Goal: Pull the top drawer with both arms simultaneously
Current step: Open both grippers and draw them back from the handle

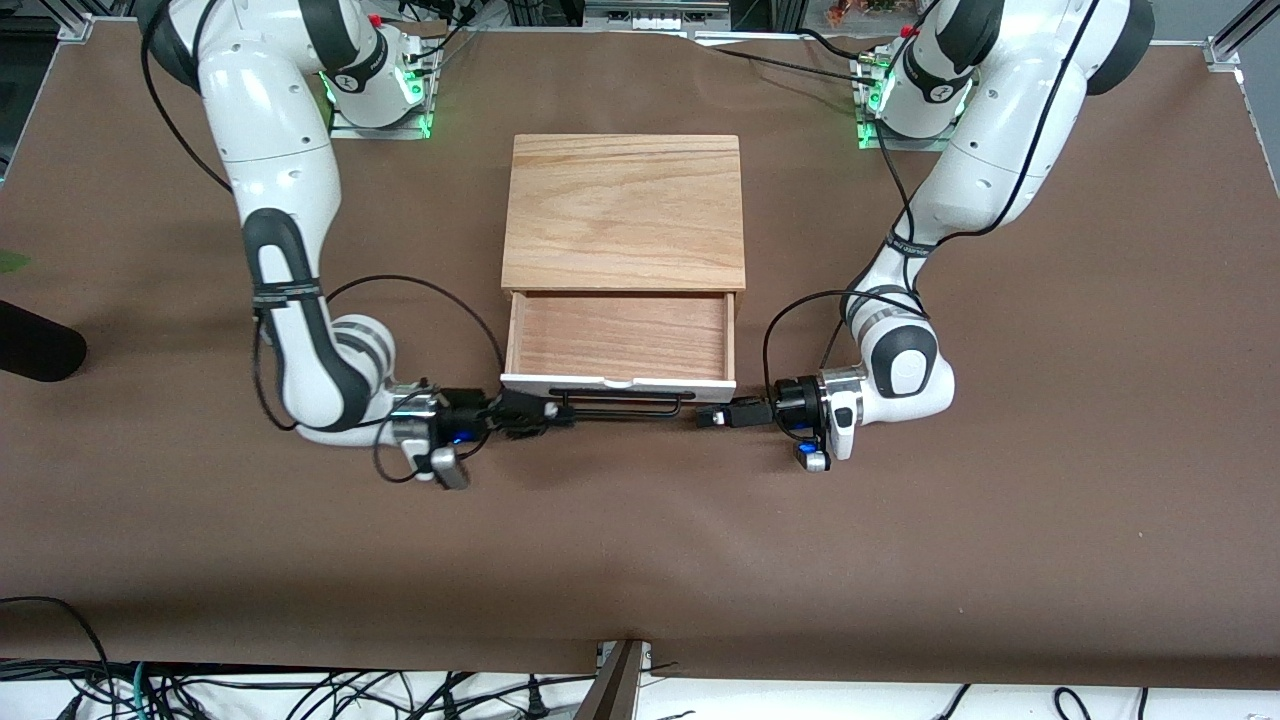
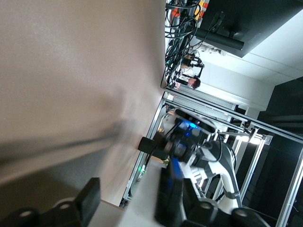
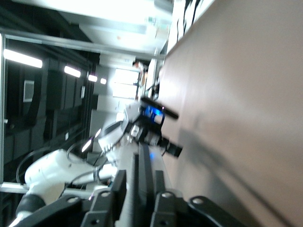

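Hidden, cropped and blurred parts

In the front view the cabinet (image 1: pixel 624 210) top hides the top drawer (image 1: pixel 620 335)'s back end and whatever lies below it; both arms' upper links are cut off at the top edge. The right wrist view is smeared with blur; in the left wrist view the left gripper (image 2: pixel 128 201)'s fingers are cropped at the bottom edge, as are the right gripper (image 3: pixel 135 201)'s in its own view.

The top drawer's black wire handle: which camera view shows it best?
The front view: the black wire handle runs along the pulled-out top drawer, between the right gripper and left gripper. The right wrist view shows only a blurred stretch of it between that gripper's fingers. The left wrist view shows only part of it, close up by the gripper's fingers.
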